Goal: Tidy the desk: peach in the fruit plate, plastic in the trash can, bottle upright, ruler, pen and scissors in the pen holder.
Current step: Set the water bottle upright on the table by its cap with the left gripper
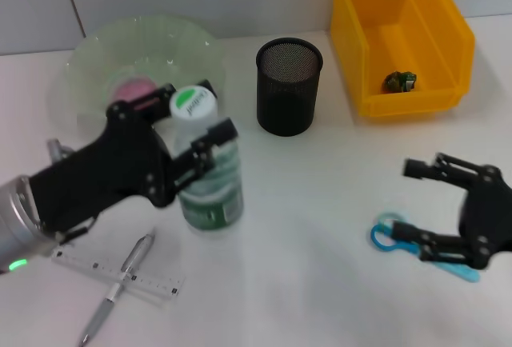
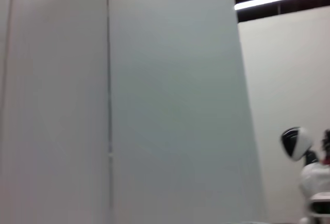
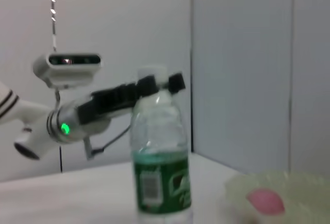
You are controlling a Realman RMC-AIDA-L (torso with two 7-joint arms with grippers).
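A plain white tabletop [image 1: 320,227] runs back to a pale panelled wall; the left wrist view shows only that wall, a ceiling light strip and a distant white robot figure.

The bottle [image 1: 210,173] stands upright, green label low and white cap up, just in front of the clear fruit plate [image 1: 88,63], where the pink peach [image 1: 132,89] already lies. The left hand [image 1: 186,135] has its fingers closed either side of the bottle's neck, gripping it. As I judge it, a sideways pull-away after letting go could clip the cap and topple the bottle onto the plate or towards the black mesh pen holder [image 1: 289,86].

The right hand [image 1: 436,207], spread wide and grasping nothing, hovers over the blue scissors [image 1: 400,239]; closing off-centre could push them away across the smooth top.

The ruler [image 1: 156,281] and pen [image 1: 120,283] lie crossed near the front edge, still to be collected. The yellow bin [image 1: 400,39] holds a small green scrap [image 1: 399,81].
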